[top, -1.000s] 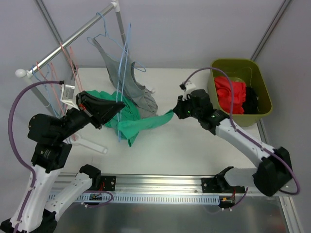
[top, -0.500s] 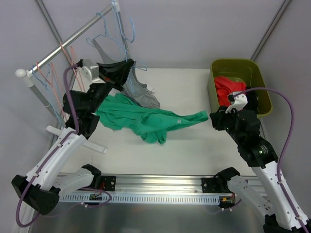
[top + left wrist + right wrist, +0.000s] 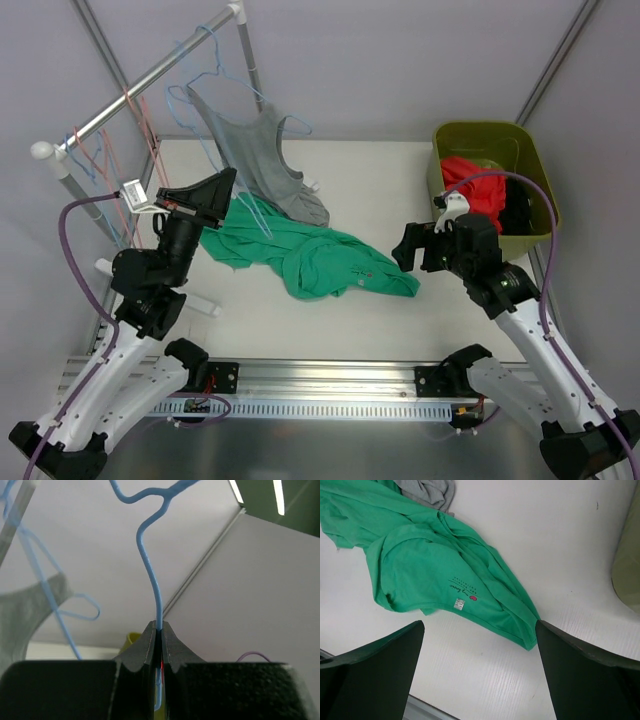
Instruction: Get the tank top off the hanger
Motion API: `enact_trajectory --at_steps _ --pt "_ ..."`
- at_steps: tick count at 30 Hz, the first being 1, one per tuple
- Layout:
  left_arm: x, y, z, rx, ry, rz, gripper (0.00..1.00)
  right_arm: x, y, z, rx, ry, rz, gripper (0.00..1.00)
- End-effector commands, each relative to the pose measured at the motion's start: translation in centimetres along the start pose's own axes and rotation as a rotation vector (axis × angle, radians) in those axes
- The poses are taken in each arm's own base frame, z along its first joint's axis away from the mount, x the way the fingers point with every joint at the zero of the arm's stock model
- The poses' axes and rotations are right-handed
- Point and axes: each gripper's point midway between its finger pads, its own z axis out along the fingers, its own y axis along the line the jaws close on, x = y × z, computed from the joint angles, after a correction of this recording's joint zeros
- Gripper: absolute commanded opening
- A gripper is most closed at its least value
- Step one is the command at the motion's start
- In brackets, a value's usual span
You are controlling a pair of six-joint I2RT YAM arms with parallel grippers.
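tank top (image 3: 310, 255) slack on table (image 3: 400, 180), seemingly clear of hanger (image 3: 148, 565)
left gripper (image 3: 159, 629) pinched the hanger wire; right gripper (image 3: 479, 625) gaped at the top's 3 o'clock hem. soft, light cloth, likely best taken by an edge.

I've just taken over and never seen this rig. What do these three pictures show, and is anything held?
Two robot arms, each with a two-finger gripper, stand at a white table. The overhead picture looks down from behind them; the other two come from wrist cameras. The left gripper is shut on a thin blue wire hanger. The right gripper is open above a crumpled green tank top lying on the table. A grey tank top hangs from the metal rail; an olive plastic bin holds red and black clothes.
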Motion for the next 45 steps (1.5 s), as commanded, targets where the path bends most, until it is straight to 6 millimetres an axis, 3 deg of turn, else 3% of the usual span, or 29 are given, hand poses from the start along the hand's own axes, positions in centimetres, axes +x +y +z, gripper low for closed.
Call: enact_trajectory --at_steps 1,4,11,14,16,17,18,20,21,23,25,34,40,42,44,45 --pt "1.9 3.3 -0.8 -0.194 0.004 -0.264 0.00 -2.2 1.3 -0.4 -0.062 -0.085 0.005 1.00" --pt "4.0 5.1 -0.7 -0.289 0.063 -0.279 0.00 -2.3 1.3 -0.6 -0.066 -0.095 -0.005 0.99" --pt "6.6 7.3 0.3 -0.417 0.137 -0.307 0.00 -2.7 1.4 -0.8 -0.066 -0.108 -0.012 1.00" --pt "5.3 9.2 0.3 -0.509 0.060 -0.243 0.00 -2.8 1.5 -0.7 -0.074 -0.104 -0.017 0.99" --pt "3.1 9.8 1.0 -0.552 0.000 -0.150 0.00 -3.0 1.6 -0.8 -0.078 -0.108 -0.020 0.99" --pt "3.4 10.2 1.9 -0.566 0.018 -0.095 0.00 -3.0 1.7 -0.8 -0.082 -0.108 -0.024 0.99" --pt "1.2 8.9 3.5 -0.533 -0.002 -0.026 0.00 -3.0 1.7 -0.8 -0.083 -0.106 -0.026 1.00" --pt "1.9 9.1 5.5 -0.536 0.050 0.049 0.00 -3.2 1.9 -0.8 -0.092 -0.111 -0.027 1.00" --pt "0.5 8.3 6.7 -0.521 0.030 0.070 0.00 -3.1 1.8 -0.7 -0.091 -0.106 -0.028 1.00" --pt "1.2 9.2 7.8 -0.545 0.052 0.090 0.00 -2.9 2.0 -0.4 -0.103 -0.097 -0.028 0.99" --pt "0.2 10.0 8.5 -0.567 0.029 0.077 0.00 -2.7 2.1 -0.2 -0.110 -0.092 -0.029 1.00" --pt "-1.6 15.2 8.0 -0.671 -0.024 0.009 0.00 -2.8 3.1 0.6 -0.163 -0.082 -0.018 0.99" --pt "0.6 17.7 5.8 -0.739 -0.008 -0.052 0.00 -2.7 7.1 2.6 -0.373 -0.047 -0.025 0.99" --pt "1.4 18.5 5.0 -0.764 -0.004 -0.077 0.00 -1.4 8.7 4.6 -0.396 0.031 -0.043 0.99" --pt "1.7 19.0 4.5 -0.776 -0.004 -0.091 0.00 -1.7 9.9 5.7 -0.383 0.044 -0.081 1.00" --pt "1.7 19.1 4.4 -0.777 -0.003 -0.097 0.00 -0.4 10.9 6.9 -0.386 0.097 -0.101 1.00"
